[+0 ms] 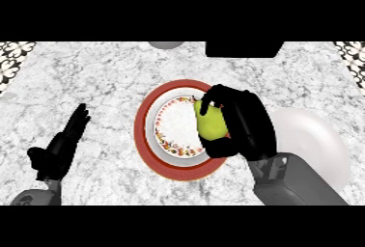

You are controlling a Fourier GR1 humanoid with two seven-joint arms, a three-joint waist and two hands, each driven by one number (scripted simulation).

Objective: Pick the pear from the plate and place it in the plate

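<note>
Head view: pear gripped over red-rimmed plate

Head view, looking down on marble counter (107,72). Right hand (239,125) curled round green pear (209,123), fingers and thumb pinching it, over right half of red-rimmed patterned plate (153,144) at counter centre. Plain white plate (321,140) just beside, toward right edge, partly under the forearm. Left hand (61,144) near left edge, fingers straight and together, holding nothing.

right hand (239,126) curled round green pear (209,123) over red-rimmed plate (146,140) at centre, plain white plate (321,144) at three o'clock, left hand (61,147) resting open at eight o'clock.
</note>
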